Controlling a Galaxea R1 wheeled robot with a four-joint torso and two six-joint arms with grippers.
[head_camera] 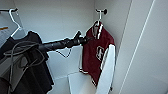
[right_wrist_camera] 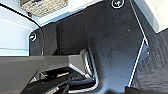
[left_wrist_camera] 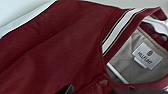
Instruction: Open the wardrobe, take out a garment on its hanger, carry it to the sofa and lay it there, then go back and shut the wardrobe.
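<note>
The wardrobe (head_camera: 57,22) stands open, showing its white interior. The garment (head_camera: 98,50), a dark red jacket with white sleeves and a white chest emblem, hangs at the right on a thin white hanger (head_camera: 100,16) hooked over a dark peg. My left arm reaches in from the left, and my left gripper (head_camera: 87,38) is at the jacket's collar. In the left wrist view the striped collar (left_wrist_camera: 120,27), the label (left_wrist_camera: 147,55) and the hanger (left_wrist_camera: 117,73) are very close. My right arm hangs low over the robot's dark base.
A black T-shirt (head_camera: 37,72) on another white hanger (head_camera: 13,20) hangs at the left, close under my left arm. A white shelf surface (head_camera: 80,82) lies below the jacket. The wardrobe's white side and door (head_camera: 150,50) rise at the right. A woven basket (right_wrist_camera: 42,6) sits on a white surface.
</note>
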